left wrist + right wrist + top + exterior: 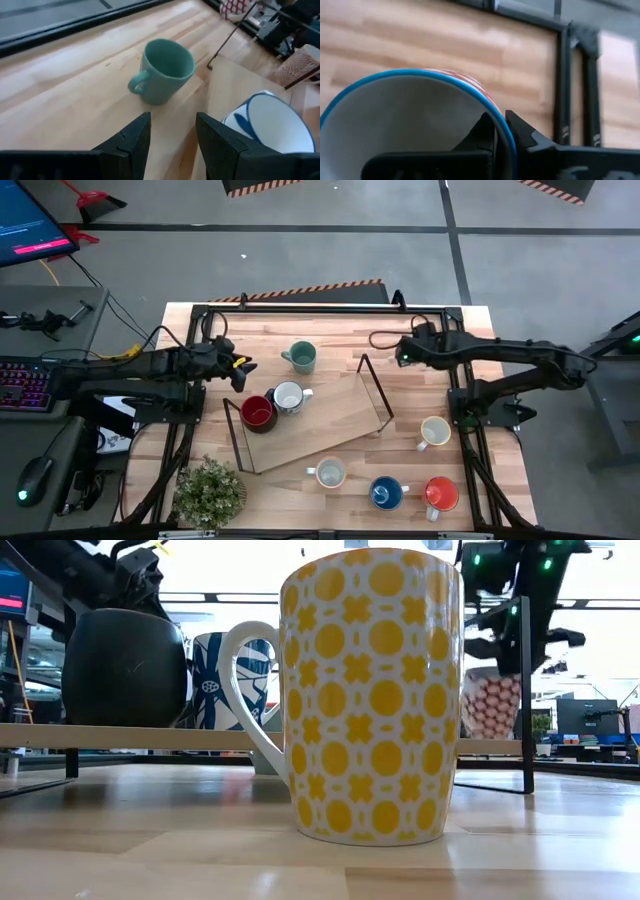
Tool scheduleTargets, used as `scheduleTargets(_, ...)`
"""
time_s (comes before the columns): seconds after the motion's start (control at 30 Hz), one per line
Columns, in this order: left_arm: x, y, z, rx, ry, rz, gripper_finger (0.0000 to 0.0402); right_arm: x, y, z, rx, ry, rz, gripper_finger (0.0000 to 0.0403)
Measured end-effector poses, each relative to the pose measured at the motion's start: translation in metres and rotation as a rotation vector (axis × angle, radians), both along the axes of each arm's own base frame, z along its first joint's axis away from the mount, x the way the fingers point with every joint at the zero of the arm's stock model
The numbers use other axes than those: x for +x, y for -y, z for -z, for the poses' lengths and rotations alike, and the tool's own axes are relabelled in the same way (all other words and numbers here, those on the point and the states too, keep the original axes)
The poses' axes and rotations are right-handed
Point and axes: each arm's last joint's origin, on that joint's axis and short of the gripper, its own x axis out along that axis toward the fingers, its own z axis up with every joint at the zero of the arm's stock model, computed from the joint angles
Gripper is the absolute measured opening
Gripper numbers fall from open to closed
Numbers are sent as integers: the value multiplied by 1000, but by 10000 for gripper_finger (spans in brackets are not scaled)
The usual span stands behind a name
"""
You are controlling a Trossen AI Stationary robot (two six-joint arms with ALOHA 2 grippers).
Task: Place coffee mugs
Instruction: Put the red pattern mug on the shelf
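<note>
My right gripper (500, 131) pinches the rigid, breakable blue-rimmed mug (415, 120) by its slick rim; my left gripper (172, 137) hangs open.

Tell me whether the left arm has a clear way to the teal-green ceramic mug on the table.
Probably yes. The left tool is open and points at the teal-green ceramic mug, with only bare wooden table between them.

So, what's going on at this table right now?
The right gripper is clamped on the rim of a blue-rimmed mug, holding it by the wooden rack. The left gripper is open and faces the teal mug, which stands on the table. A dark red mug and a white mug sit on the rack. Four more mugs wait in front.
</note>
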Motion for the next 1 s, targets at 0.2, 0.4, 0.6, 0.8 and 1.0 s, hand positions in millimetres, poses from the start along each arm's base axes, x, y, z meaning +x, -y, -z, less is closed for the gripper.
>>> scheduleTargets(0.2, -1, 0, -10, 95, 61, 46, 147, 0, 3, -60, -198, 135, -42, 0)
scheduleTargets(0.4, -9, 1, -17, 169, 101, 84, 147, 15, 5, -118, -321, 317, -259, 0)
scheduleTargets(0.6, -18, 3, -24, 197, 156, 97, 147, 35, 5, -145, -318, 454, -496, 0)
scheduleTargets(0.8, -24, 3, -27, 203, 190, 95, 147, 65, 1, -158, -251, 488, -640, 0)
scheduleTargets(1.0, -25, 4, -27, 203, 196, 96, 147, 104, -16, -186, -239, 416, -797, 0)
